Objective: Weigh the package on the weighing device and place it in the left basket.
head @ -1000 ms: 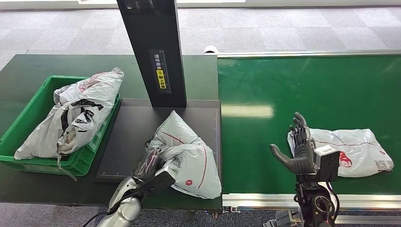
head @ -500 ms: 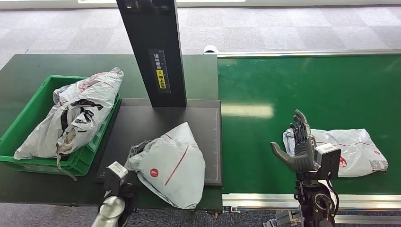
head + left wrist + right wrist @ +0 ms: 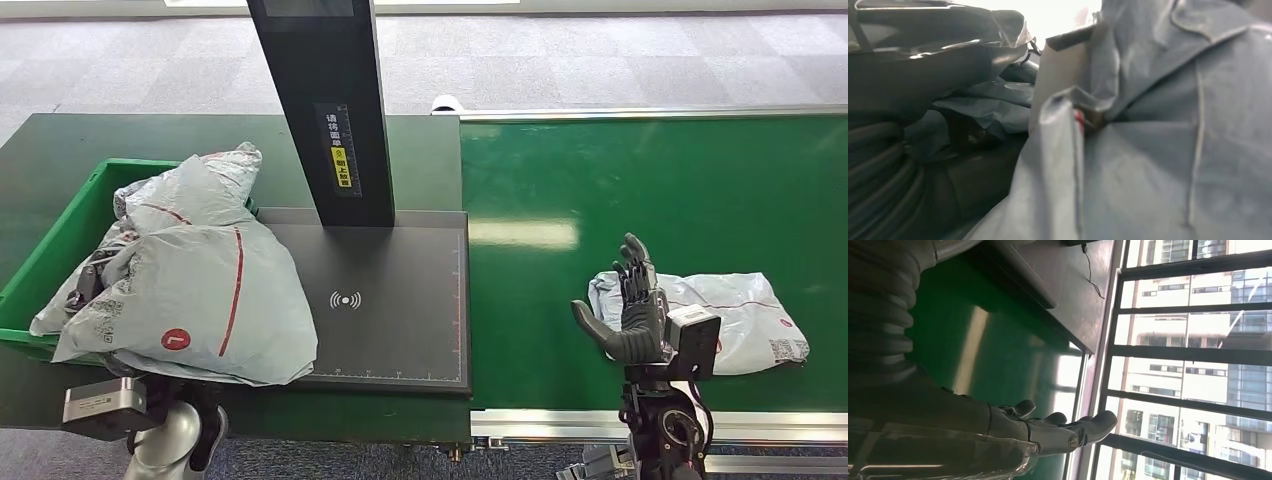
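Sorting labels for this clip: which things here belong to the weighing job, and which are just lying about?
Job:
held package
left hand
weighing device
green basket

Lying about:
package on the belt
bags already in the basket
right hand

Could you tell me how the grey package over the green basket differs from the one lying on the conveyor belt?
The package by the basket is bulky and crumpled, overhanging the green basket and the scale plate; the package on the belt lies flat on the green belt. The first hides most of the left hand, which seems to hold it; the second lies behind the open right hand, unheld. Both are grey plastic mailers with red markings.
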Robot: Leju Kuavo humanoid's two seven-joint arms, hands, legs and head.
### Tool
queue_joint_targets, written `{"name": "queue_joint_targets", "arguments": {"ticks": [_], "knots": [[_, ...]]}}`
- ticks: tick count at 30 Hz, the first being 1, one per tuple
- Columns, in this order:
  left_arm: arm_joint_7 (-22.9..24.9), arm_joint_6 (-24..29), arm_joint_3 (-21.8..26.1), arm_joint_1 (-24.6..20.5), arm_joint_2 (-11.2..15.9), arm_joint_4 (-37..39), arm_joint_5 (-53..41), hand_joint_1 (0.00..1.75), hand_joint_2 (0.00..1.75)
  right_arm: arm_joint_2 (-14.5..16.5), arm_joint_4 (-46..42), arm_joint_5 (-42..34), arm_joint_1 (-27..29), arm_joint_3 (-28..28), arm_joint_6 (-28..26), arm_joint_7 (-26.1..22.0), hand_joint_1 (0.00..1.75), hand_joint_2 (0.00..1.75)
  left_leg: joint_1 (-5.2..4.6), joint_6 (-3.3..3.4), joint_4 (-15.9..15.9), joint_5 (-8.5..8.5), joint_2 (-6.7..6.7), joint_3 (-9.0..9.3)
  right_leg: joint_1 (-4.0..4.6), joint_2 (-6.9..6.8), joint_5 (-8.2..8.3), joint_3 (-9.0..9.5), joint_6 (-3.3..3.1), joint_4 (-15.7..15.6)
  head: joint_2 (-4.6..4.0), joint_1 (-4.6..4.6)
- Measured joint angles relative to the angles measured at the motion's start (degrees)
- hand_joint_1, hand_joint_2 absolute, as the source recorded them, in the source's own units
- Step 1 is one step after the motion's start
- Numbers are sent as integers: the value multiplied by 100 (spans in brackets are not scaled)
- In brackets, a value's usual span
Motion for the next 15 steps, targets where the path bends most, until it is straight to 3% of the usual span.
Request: {"name": "queue_joint_targets", "arguments": {"ticks": [3, 7, 13, 15], "knots": [[0, 145, 71, -61, 11, -298, -997, 175, 175, -10, 15, -46, 10, 53, -41, -25, 0, 175, 0, 0, 0, 0, 0, 0, 0, 0, 0, 0, 0, 0, -1, 1], [-2, 164, 594, -366, -180, -547, -2723, 175, 0, -34, 51, -73, 18, 114, -94, -46, 0, 175, 0, 0, 0, 1, 0, 1, 0, 0, 0, 2, 0, 0, -1, 2], [22, 168, 1774, -946, -506, -339, -4215, 175, 0, -75, 65, -130, 163, 178, -178, -93, 0, 175, 2, -2, 0, 2, 2, 7, 2, 3, 5, 2, -7, 0, -1, 1], [281, 170, 2160, -1149, -577, -12, -4710, 175, 0, -80, 12, -134, 251, 175, -184, -82, 0, 175, 2, -2, 0, 2, 1, 7, 2, 2, 5, 2, -7, 0, 0, 2]]}}
